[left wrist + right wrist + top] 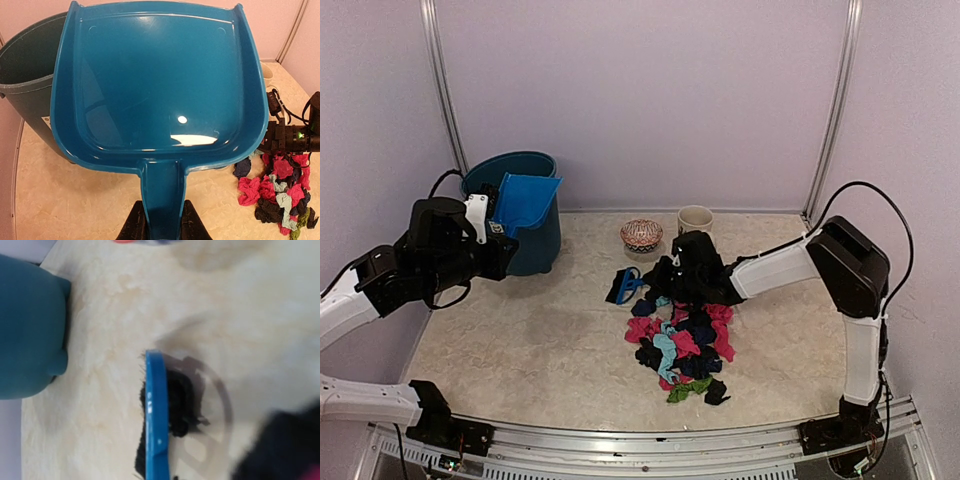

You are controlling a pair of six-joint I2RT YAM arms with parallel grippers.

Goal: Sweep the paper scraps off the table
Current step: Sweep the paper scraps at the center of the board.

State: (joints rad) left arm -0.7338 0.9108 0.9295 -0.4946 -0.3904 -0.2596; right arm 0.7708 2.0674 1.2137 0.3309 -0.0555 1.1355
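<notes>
The paper scraps [685, 340] lie in a heap of pink, black, navy, light blue and green wads on the beige table [520, 340], right of centre. They also show in the left wrist view [277, 192]. My left gripper [496, 230] is shut on the handle of the blue dustpan [160, 85], held up tilted at the rim of the teal bin [515, 175]; its pan looks empty. My right gripper [658, 280] holds the small blue brush [623, 285] just left of the heap's far end. The brush [157, 420] hangs a little above the table, bristles sideways; the fingers are out of frame there.
A white mug [695, 218] and a patterned bowl [641, 234] stand at the back, just behind my right gripper. The bin [27, 65] stands at the back left corner. A silver frame edge [650, 440] runs along the near side.
</notes>
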